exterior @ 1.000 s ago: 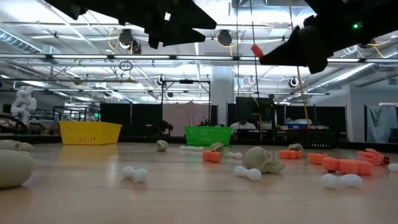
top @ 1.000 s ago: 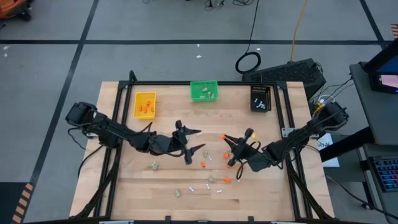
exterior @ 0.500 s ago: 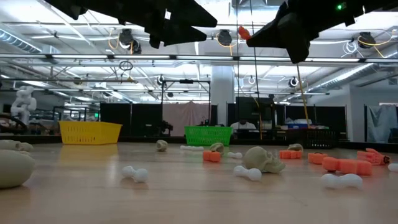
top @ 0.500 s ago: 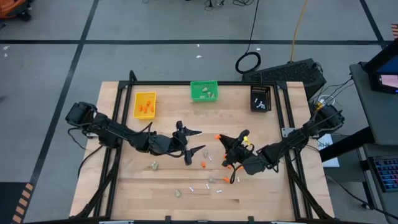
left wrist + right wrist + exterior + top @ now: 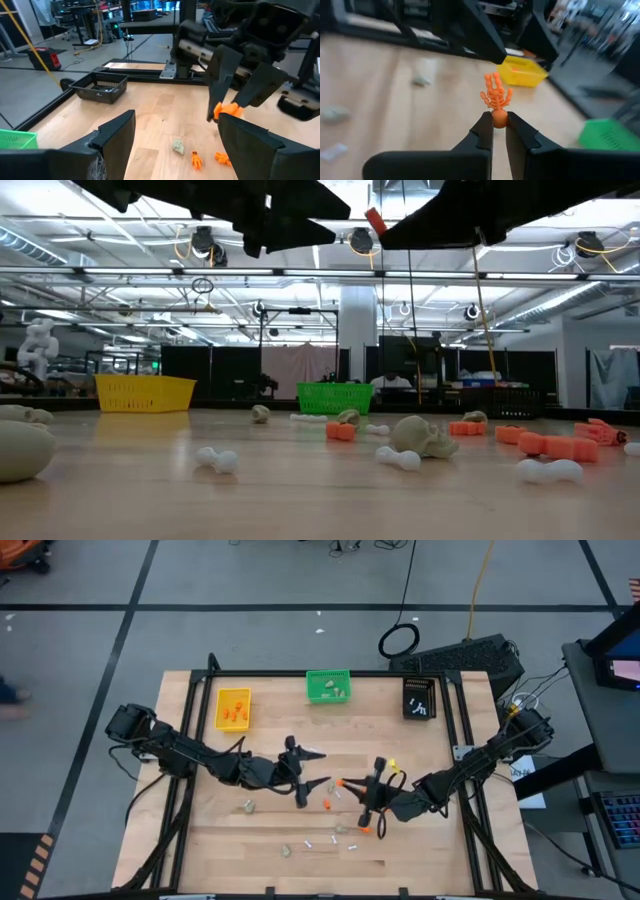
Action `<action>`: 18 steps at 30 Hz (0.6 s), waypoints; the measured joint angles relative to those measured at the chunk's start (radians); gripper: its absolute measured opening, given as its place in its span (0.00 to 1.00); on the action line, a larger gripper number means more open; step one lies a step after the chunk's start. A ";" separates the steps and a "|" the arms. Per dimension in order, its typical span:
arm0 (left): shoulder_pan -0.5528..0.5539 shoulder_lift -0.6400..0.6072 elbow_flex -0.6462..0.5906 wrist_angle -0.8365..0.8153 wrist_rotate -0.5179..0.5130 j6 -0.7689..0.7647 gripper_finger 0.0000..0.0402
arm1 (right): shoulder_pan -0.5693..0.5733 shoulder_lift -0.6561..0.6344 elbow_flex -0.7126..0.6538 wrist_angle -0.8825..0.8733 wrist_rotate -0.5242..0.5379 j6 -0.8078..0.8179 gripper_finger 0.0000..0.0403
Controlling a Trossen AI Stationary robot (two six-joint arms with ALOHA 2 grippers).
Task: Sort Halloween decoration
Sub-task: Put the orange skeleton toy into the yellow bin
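Observation:
My right gripper (image 5: 348, 783) is shut on a bright orange skeleton piece (image 5: 496, 96) above the middle of the table; the piece also shows in the left wrist view (image 5: 227, 109) and the low view (image 5: 375, 220). My left gripper (image 5: 314, 767) hangs open and empty just left of it, above the table. Several more orange bits (image 5: 326, 804), beige lumps (image 5: 248, 806) and white sticks (image 5: 310, 841) lie on the wooden table (image 5: 200, 840). The yellow bin (image 5: 233, 708), green bin (image 5: 328, 687) and black bin (image 5: 419, 698) stand along the far edge. My right gripper pinches the orange piece by its round end (image 5: 499, 117) between its two fingertips. The fingers point toward the table's left. The rest of the piece sticks out beyond the fingertips, lifted clear of the table.
The yellow bin holds orange bits, the green bin beige lumps, the black bin white sticks. The loose pieces lie mostly under and near my right gripper (image 5: 364, 828). There is bare wood at the table's near left and far right.
My right gripper has carried the orange piece toward the table's left and somewhat nearer, closing on my left gripper, and has turned so that its fingers point more to the left. It has stayed shut on the piece.

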 joint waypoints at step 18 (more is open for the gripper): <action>-0.030 0.000 0.001 -0.002 0.197 0.009 0.70 | 0.000 0.000 -0.138 0.307 -0.235 0.521 0.03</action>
